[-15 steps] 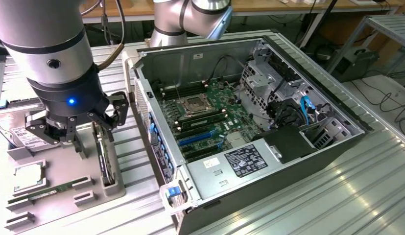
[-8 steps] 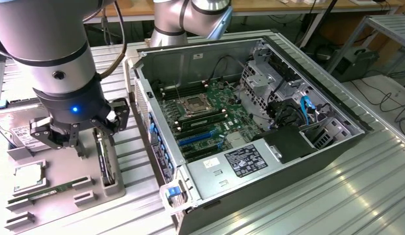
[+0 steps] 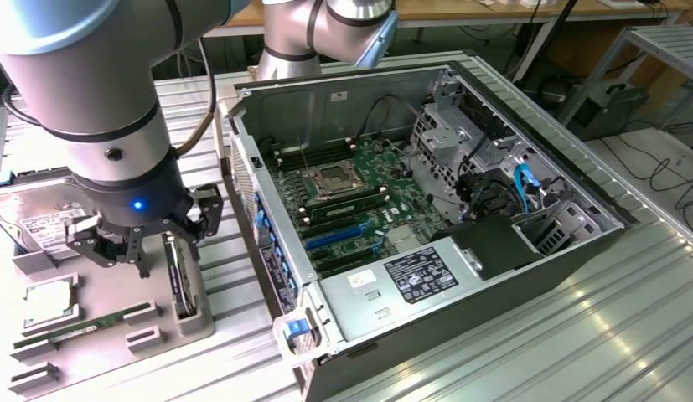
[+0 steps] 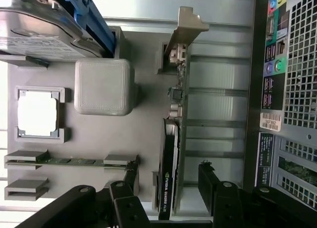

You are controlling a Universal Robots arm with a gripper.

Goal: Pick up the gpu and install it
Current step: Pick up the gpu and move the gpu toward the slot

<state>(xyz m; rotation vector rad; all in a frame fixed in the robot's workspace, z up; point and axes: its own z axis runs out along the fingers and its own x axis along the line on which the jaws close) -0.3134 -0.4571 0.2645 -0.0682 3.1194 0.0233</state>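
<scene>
Low over the gray tray at the exterior view's left, with the gripper right above the gpu. A thin strip of open room on each side, between the card and the black fingers. Found standing on its long edge in a slot along the tray's right edge, with a pale metal bracket poking out at one end.

Just past the slot to the right, a narrow lane of bare ribbed table, then the tall side wall of the open computer case. Tight on that side. More room to the left, across the flat middle of the tray, as far as a raised gray block. Farther left again, near the tray's left edge: a hard drive at the far end, a square chip in its frame, and a green memory stick at the near end.

Counting up: one gpu, one hard drive, one chip, one memory stick, one gray block, one case, two fingers.

Spread wide apart, one finger on each side of the gpu. Holding nothing. No touch on the card to be seen, only air in between.
</scene>
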